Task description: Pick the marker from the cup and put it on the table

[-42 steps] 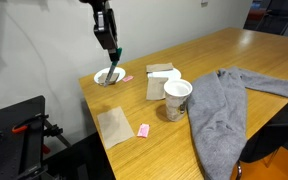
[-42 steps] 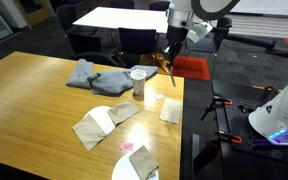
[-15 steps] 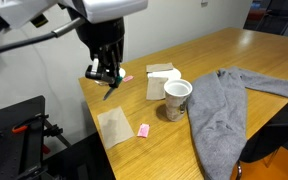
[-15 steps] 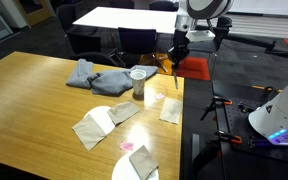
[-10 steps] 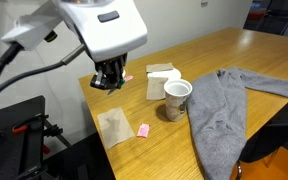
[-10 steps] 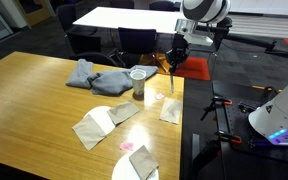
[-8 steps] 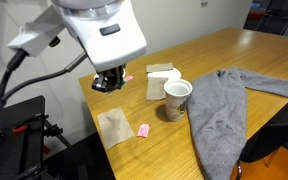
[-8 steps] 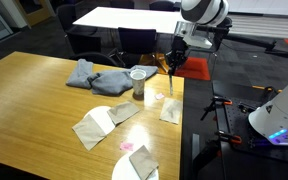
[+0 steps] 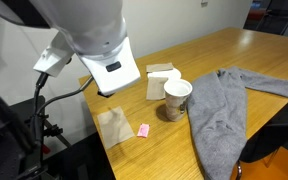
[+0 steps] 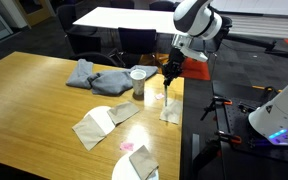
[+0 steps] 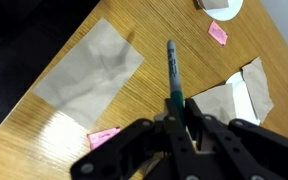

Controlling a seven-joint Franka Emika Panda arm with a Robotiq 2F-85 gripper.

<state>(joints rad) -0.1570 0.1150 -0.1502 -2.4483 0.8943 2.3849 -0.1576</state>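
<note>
Wrist view shows the end effector (image 11: pixel 180 112) clamped on the marker (image 11: pixel 171 65), already out of the cup (image 10: pixel 138 84) and held above the table (image 11: pixel 174 25); lowering and release appear outstanding.

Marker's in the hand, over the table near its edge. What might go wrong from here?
1. The hand grips the marker by one end, and the table edge is close. If it is dropped from a height, it may roll off.
2. A brown napkin and a pink packet lie below, so the marker could land on them rather than on bare wood.
3. In an exterior view the arm hides the hand, so height is hard to judge.
</note>
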